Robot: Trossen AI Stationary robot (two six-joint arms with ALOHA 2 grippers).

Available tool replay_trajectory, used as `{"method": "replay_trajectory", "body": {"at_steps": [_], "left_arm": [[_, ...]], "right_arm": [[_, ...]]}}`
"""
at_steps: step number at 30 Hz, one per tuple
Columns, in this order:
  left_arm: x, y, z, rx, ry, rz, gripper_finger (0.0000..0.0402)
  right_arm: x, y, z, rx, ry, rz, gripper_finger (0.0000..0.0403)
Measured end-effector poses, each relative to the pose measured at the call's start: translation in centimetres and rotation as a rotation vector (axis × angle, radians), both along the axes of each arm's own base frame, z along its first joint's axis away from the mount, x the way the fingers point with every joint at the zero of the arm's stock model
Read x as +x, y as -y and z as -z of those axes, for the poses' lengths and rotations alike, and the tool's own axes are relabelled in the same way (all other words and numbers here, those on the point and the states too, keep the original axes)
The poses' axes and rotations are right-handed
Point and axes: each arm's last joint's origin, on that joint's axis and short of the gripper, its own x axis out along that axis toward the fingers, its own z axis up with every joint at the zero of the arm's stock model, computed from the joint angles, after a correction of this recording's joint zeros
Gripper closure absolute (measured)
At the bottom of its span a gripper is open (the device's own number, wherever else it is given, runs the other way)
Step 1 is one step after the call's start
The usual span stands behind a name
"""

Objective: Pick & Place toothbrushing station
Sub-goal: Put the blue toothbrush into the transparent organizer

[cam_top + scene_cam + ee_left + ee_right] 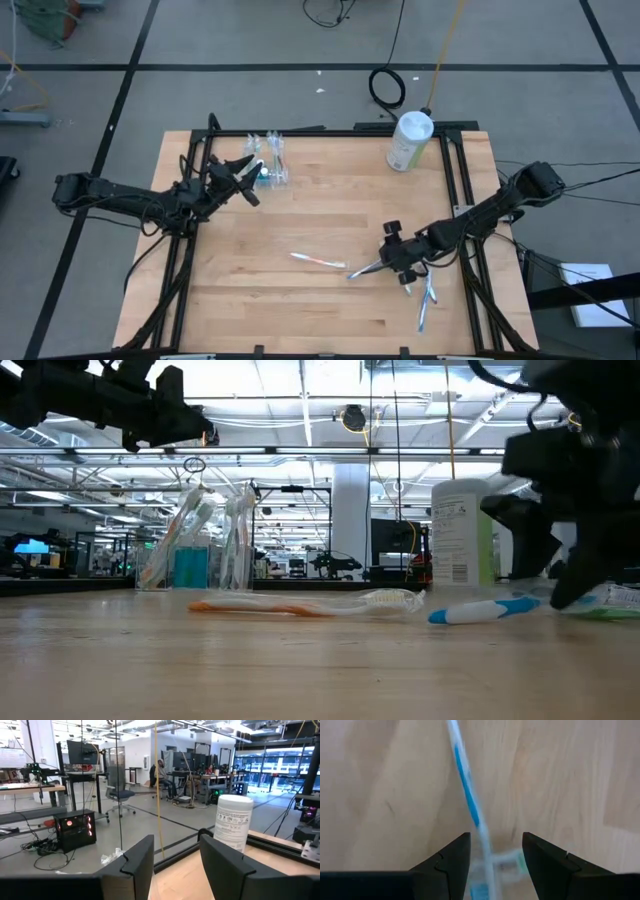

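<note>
Tabletop [330, 215] pale wood planks, framed by dark rails, standing on grey floor crossed by black lines; low view shows large hall with ceiling lights behind.

White canister [409, 140] with green label upright, upper right of table.

Clear cup of toothbrushes [267, 165] upper left of table; left gripper [245, 176] raised just beside it, jaws apart, empty.

Orange-handled toothbrush [318, 261] lies flat, lower centre.

Right gripper [392, 262] low at lower right, jaws apart, straddling blue-and-white toothbrush [465, 785]. More brushes [427, 300] lie below it.

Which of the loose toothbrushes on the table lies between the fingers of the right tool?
The blue-striped toothbrush, directly under the open right tool; the orange-handled one lies apart, nearer the table's middle.
</note>
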Motion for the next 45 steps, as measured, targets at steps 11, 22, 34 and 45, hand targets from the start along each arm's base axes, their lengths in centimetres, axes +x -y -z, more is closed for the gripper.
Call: {"method": "replay_trajectory", "body": {"at_steps": [11, 22, 34, 45], "left_arm": [[0.0, 0.0, 0.0, 0.000, 0.002, 0.000, 0.0236], [0.0, 0.0, -0.1, -0.001, 0.010, -0.001, 0.0236], [0.0, 0.0, -0.1, 0.054, -0.039, -0.011, 0.0236], [-0.3, -0.1, -0.7, 0.173, -0.107, -0.078, 0.0236]], "right_arm": [[-0.8, 0.8, 1.7, -0.023, 0.060, -0.077, 0.0297], [1.6, 0.1, -0.5, -0.168, 0.347, -0.247, 0.0388], [9.8, 2.3, -9.3, -0.889, 0.448, -0.663, 0.0393], [18.7, 11.9, -11.0, -1.495, 0.035, -0.674, 0.0390]]}}
